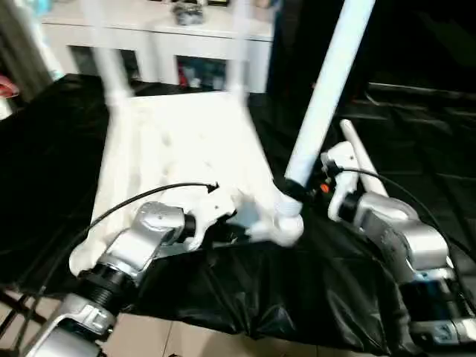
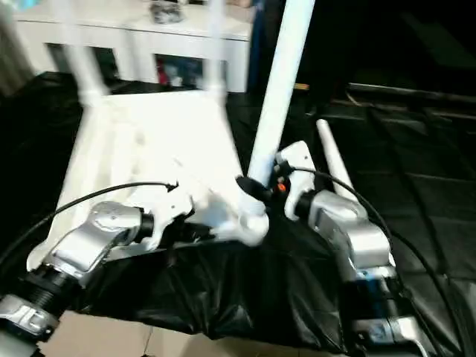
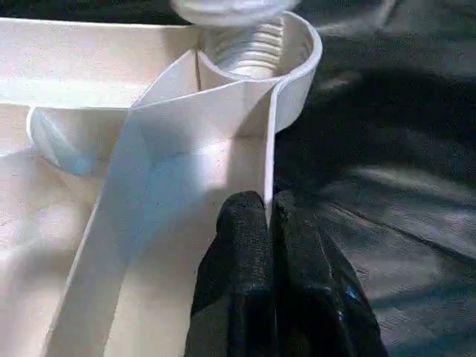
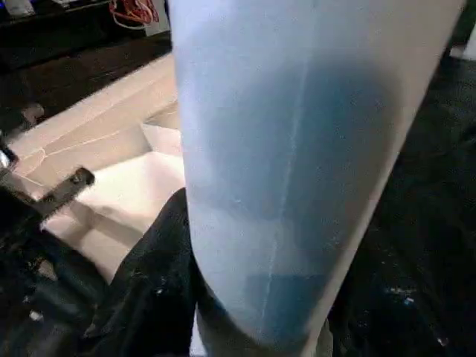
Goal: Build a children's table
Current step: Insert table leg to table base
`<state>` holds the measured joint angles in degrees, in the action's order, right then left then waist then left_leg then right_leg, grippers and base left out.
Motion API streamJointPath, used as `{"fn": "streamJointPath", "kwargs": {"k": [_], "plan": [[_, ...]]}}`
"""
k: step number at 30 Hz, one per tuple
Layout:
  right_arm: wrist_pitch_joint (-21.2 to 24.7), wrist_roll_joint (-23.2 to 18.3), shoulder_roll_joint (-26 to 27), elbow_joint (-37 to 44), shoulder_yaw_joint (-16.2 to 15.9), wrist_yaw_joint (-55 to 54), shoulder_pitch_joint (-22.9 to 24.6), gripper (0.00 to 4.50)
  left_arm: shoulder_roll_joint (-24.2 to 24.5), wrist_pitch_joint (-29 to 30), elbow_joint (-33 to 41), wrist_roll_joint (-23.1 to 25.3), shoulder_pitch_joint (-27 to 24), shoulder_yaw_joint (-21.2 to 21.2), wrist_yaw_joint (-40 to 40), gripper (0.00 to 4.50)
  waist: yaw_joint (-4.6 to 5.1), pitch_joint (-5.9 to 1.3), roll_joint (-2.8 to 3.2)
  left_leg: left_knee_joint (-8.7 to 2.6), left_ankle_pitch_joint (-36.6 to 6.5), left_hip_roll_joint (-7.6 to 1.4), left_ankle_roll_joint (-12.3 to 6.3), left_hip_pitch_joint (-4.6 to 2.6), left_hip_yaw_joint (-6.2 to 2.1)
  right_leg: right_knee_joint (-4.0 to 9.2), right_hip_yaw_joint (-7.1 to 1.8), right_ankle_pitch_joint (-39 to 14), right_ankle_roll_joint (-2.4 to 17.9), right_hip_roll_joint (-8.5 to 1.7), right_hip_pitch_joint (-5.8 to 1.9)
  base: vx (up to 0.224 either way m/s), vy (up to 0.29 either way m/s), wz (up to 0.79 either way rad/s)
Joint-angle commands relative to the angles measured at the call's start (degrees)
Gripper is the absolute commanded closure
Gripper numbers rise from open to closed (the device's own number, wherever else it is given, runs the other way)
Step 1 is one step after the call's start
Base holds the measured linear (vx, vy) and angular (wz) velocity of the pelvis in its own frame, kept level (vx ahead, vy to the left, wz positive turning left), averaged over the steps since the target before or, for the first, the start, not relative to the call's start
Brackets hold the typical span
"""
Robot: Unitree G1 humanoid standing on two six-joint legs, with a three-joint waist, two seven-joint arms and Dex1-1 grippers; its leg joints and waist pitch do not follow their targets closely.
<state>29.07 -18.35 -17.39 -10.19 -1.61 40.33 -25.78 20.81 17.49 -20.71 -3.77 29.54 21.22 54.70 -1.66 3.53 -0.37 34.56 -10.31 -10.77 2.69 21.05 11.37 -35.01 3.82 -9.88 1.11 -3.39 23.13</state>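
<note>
Tabletop upside down on the sheet-covered surface

Two legs [image 1: 327, 97] stand in the tabletop's [image 1: 171, 141] far corner sockets, the right gripper holds a third over the near right one; a loose leg [image 1: 361, 160] lies to its right; cabinet [image 1: 160, 33] behind.

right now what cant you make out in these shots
- How squarely the leg lines up with the corner socket: left wrist view cuts the leg at the edge.
- Leg's upper end: cut off in both eye views.
- Fourth leg: partly behind the right arm.
- Far legs: motion-blurred.

Lab-like room: black sheeting [image 1: 245, 290] over work surface, white cabinet [image 1: 160, 37] behind, tiled floor [image 1: 149, 338].
</note>
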Motion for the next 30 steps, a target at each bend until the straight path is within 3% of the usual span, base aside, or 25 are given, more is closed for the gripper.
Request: {"fn": "streamJointPath", "kwargs": {"k": [1, 6, 12, 19, 30], "plan": [[-1.65, 0.44, 0.27, -1.93, -0.17, 0.2, -2.01, 2.61, -0.92, 0.65, 1.37, -0.77, -0.79, -2.39, -2.46, 4.5, -0.54, -4.17, -0.72, -3.54, -9.93, -2.22, -1.07, -0.41, -1.47, 4.87, -2.96, -18.99, 9.11, -4.74, -2.84, 0.0, 0.0, 0.0], [-2.83, 1.63, 0.31, -5.16, -1.15, 0.93, -3.36, 2.61, -1.8, 0.96, 1.15, 0.33, -0.97, -2.08, -3.75, 4.5, -0.69, -4.11, -0.72, -3.59, -9.47, -2.32, -1.53, -0.55, -1.35, 4.63, -2.95, -16.77, 10.1, -4.61, -2.75, 0.0, 0.0, 0.0], [-5.16, 3.36, 0.82, -10.77, -2.18, 1.45, -5.08, 2.61, -2.62, 1.34, 0.09, 0.71, -0.4, -2.26, -5.59, 4.5, -0.68, -4.01, -0.8, -3.57, -10.53, -2.23, -1.24, -0.49, -1.38, 4.96, -2.9, -19.86, 9.27, -4.74, -2.77, 0.0, 0.0, 0.0], [-7.87, 5.62, 1.06, -15.59, -4.02, 1.92, -6.33, 2.61, -3.4, 2.17, -0.87, 1.08, 0.77, -2.98, -6.56, 4.5, -0.65, -4.04, -0.74, -3.51, -10.62, -2.23, -1.46, -0.56, -1.38, 5.0, -2.86, -19.78, 9.39, -4.75, -2.68, 0.0, 0.0, 0.0], [-7.94, 5.88, -0.91, -15.53, -3.99, 3.83, -6.16, 2.61, -3.23, 0.58, -0.65, 1.42, 0.5, -2.51, -5.86, 4.5, -0.68, -4.05, -0.67, -3.58, -11.19, -2.29, -1.65, -0.64, -1.4, 5.01, -2.85, -19.59, 9.47, -4.63, -2.68, 0.0, 0.0, 0.0]]}}
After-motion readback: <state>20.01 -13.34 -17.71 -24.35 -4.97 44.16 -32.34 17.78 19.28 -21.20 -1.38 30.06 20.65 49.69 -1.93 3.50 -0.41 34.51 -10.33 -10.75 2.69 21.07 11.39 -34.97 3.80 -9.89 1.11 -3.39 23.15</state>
